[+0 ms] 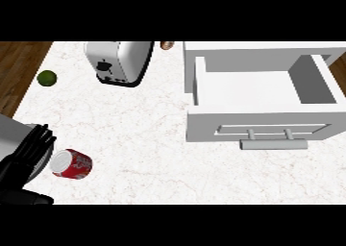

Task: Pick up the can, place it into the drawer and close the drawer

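Observation:
A red can (74, 165) with a pale lid stands upright on the white marble counter (147, 144) at the lower left. My left hand (21, 162) is directly to its left, fingers straight and pointing up the view, thumb low near the bottom edge; the hand is open and its fingers lie against or very close to the can's lid. The white drawer (204, 91) stands pulled open at the right with nothing inside, its front panel and bar handle (274, 142) facing me. My right hand does not show.
A silver toaster (119, 62) stands at the back of the counter, left of the drawer. A green lime (47, 77) lies near the counter's left edge. A small brown object (167, 45) peeks in at the top. Wooden floor shows beyond the left edge.

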You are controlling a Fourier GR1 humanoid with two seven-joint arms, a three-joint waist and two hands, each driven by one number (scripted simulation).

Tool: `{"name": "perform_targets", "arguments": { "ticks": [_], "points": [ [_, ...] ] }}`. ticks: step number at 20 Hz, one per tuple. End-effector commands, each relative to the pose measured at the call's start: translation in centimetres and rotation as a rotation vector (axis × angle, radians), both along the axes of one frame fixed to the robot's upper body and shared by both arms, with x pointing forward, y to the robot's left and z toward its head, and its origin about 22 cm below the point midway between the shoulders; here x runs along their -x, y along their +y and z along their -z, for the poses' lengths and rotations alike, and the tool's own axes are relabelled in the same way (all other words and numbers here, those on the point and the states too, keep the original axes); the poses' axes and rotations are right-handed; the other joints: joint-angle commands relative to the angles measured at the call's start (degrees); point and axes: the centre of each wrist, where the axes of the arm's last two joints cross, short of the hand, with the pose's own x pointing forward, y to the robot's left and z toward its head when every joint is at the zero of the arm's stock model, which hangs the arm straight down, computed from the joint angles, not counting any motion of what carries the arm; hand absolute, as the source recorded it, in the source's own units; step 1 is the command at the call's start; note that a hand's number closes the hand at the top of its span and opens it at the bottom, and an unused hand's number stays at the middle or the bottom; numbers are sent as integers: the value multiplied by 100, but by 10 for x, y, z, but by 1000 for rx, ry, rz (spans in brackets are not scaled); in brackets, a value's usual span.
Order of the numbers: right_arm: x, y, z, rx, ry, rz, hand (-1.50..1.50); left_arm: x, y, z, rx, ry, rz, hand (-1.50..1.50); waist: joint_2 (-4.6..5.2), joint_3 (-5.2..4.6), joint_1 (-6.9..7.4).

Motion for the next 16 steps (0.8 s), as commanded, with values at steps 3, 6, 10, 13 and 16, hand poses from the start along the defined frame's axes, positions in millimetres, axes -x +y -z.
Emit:
{"name": "perform_targets", "arguments": {
  "ticks": [3, 6, 10, 13, 16],
  "points": [
    [1, -5, -5, 10, 11, -8, -150, 2, 12, 29, 15, 78, -51, -150, 85, -104, -54],
    [7, 3, -7, 4, 12, -9, -150, 25, 7, 47, 60, 111, -35, -150, 80, -106, -52],
    [-5, 0, -8, 3, 20, 5, -150, 9, 0, 62, 55, 139, -36, -150, 94, -108, -51],
    [-1, 10, -13, 3, 3, -5, -150, 1, -2, 70, 74, 134, -28, -150, 77, -102, -30],
    [18, 0, 0, 2, 11, -6, -150, 0, -1, 77, 110, 138, -23, -150, 67, -98, -31]
  ]
}}
